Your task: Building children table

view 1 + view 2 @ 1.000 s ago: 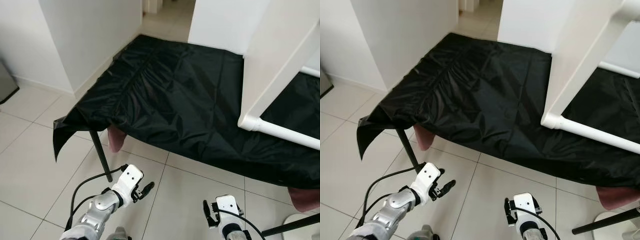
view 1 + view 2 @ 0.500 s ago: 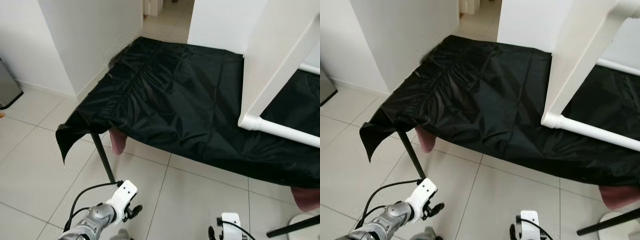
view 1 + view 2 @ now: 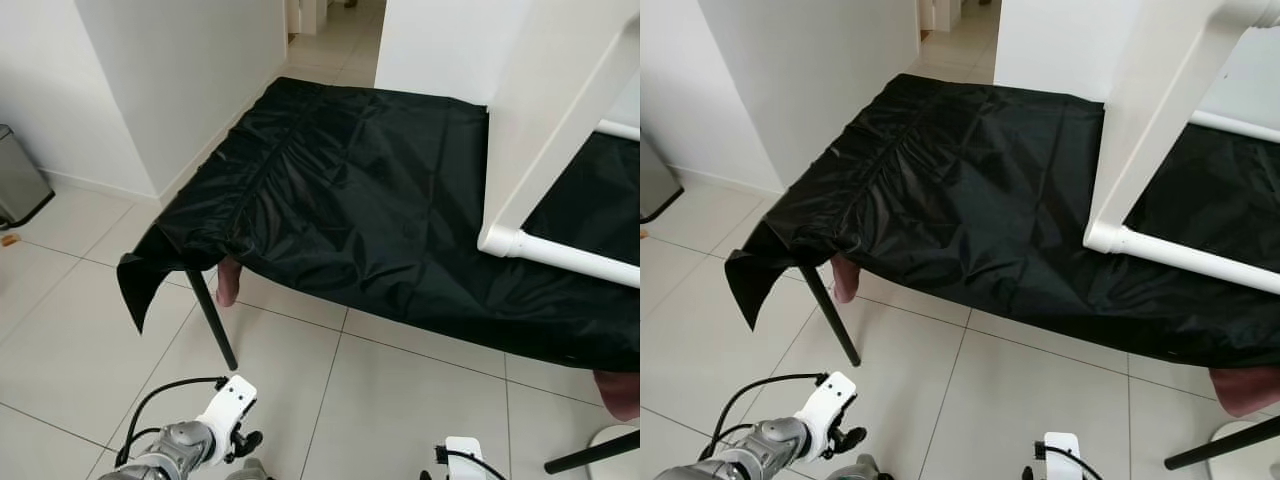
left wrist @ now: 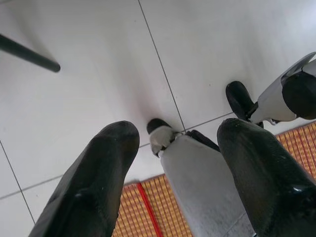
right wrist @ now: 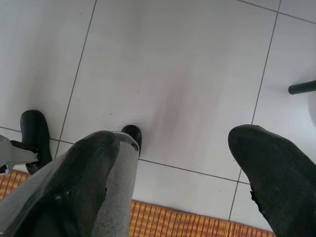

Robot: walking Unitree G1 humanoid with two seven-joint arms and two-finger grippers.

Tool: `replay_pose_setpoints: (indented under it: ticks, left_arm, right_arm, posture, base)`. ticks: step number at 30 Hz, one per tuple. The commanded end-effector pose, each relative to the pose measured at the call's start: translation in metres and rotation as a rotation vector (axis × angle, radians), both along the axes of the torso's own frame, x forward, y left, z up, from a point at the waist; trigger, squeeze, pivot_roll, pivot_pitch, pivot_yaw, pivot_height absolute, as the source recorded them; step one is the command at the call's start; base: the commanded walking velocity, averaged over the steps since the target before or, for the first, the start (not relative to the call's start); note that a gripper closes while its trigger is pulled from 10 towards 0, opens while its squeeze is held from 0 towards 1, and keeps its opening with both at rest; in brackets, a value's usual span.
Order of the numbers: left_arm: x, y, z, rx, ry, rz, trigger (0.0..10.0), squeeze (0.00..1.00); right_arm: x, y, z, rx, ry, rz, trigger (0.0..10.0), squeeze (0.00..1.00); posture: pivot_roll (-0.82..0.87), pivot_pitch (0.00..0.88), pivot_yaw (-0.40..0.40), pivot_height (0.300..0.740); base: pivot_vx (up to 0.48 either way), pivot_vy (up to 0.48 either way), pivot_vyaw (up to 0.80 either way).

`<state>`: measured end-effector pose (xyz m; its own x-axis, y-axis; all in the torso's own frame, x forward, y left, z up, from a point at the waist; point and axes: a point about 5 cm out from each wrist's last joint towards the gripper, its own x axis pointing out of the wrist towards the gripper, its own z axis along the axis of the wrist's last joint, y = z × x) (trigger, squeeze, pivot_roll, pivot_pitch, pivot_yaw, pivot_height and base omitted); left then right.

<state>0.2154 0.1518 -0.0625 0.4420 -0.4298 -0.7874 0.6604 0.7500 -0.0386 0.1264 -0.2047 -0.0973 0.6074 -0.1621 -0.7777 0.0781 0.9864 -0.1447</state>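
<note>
A home: tiled floor (image 3: 400, 390), white walls (image 3: 180, 80), hallway.

Left claw (image 4: 173, 148), right claw (image 5: 173, 148); both agape, low

Before me stood the white table frame (image 3: 545, 130) — a broad flat white panel rising at a slant, joined at its lower corner to a round white tube (image 3: 575, 260) that ran off toward my right. A second white tube (image 3: 1235, 125) showed higher up behind the panel. The corner joint (image 3: 1102, 238) rested on the black sheet (image 3: 370, 190), which lay wrinkled over a low surface — its near left corner (image 3: 140, 285) hanging loose past a thin black leg (image 3: 212, 320).
</note>
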Motion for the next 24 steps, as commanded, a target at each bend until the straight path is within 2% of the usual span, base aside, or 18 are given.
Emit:
replay_pose_setpoints:
  ticks: [1, 5, 8, 13, 15, 16, 23, 24]
  left_arm:
    - [0.006, 0.006, 0.000, 0.144, -0.109, 0.081, 10.0, 0.00]
    - [0.010, 0.001, 0.003, 0.142, -0.126, 0.051, 10.0, 0.00]
    - [0.015, -0.007, 0.006, 0.174, -0.186, -0.044, 10.0, 0.00]
    - [0.017, -0.009, 0.008, 0.150, -0.203, 0.006, 10.0, 0.00]
    - [0.016, -0.011, 0.007, 0.127, -0.190, 0.015, 10.0, 0.00]
    - [0.012, -0.017, 0.005, 0.081, -0.159, 0.014, 10.0, 0.00]
    - [0.003, -0.017, 0.000, 0.114, -0.145, -0.067, 10.0, 0.00]
    - [0.002, -0.014, -0.001, 0.135, -0.150, -0.065, 10.0, 0.00]
  right_arm:
    - [-0.007, 0.001, -0.003, 0.012, 0.035, -0.013, 10.0, 0.00]
    - [0.001, 0.003, -0.001, 0.015, 0.012, -0.007, 10.0, 0.00]
    - [0.006, 0.008, 0.001, -0.001, -0.009, 0.022, 10.0, 0.00]
    - [0.011, 0.010, 0.003, -0.021, -0.040, 0.061, 10.0, 0.00]
    - [0.012, 0.011, 0.003, -0.033, -0.044, 0.091, 10.0, 0.00]
    - [0.014, 0.013, 0.004, -0.026, -0.050, 0.151, 10.0, 0.00]
    - [0.013, 0.008, 0.005, -0.001, -0.053, 0.209, 10.0, 0.00]
    - [0.012, 0.001, 0.006, -0.020, -0.043, 0.180, 10.0, 0.00]
  posture:
    - [0.02, 0.000, 0.051, 0.740]
    - [0.01, 0.000, 0.044, 0.740]
    - [0.00, 0.000, 0.018, 0.740]
    - [0.02, 0.000, 0.002, 0.740]
    - [0.03, 0.000, 0.000, 0.740]
    - [0.04, 0.000, -0.005, 0.740]
    - [0.05, 0.000, -0.012, 0.740]
    - [0.05, 0.000, -0.015, 0.740]
  base:
    - [0.000, 0.000, 0.00]
    - [0.000, 0.000, 0.00]
    - [0.000, 0.000, 0.00]
    - [0.000, 0.000, 0.00]
    - [0.000, 0.000, 0.00]
    - [0.000, 0.000, 0.00]
    - [0.000, 0.000, 0.00]
    - [0.000, 0.000, 0.00]
